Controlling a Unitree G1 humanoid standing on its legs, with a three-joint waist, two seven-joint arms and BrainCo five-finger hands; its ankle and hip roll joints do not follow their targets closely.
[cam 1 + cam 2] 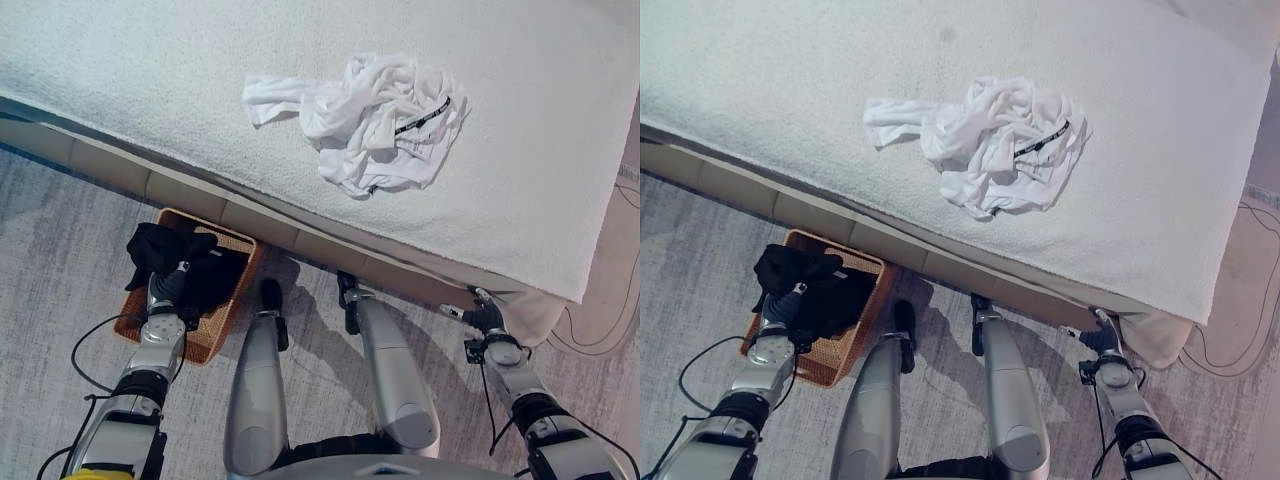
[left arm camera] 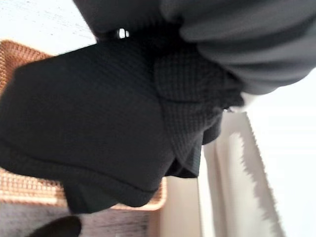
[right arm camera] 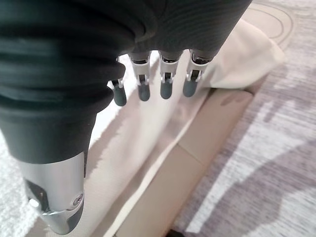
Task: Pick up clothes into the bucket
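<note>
While the left hand (image 1: 168, 287) is hanging over the basket (image 1: 222, 325), its fingers are clamped on a dark garment (image 1: 160, 248). Part of that garment is bunching just past the hand, and the rest is lying in the basket directly beneath it; the left wrist view is showing a waffle-knit cloth, judged soft, light and limp, likely to drape and snag on the wicker rim.

Up and to the right of that hand, well apart from it, a white garment (image 1: 375, 122) is lying crumpled on the bed (image 1: 540, 170), ahead and to the left of the right hand (image 3: 153, 81). It is looking thin and light; a pinch on a raised fold at the heap's middle is judged the surest hold, since a sleeve alone would trail.

The right hand is resting near the bed's edge, fingers hanging relaxed and holding nothing
</note>
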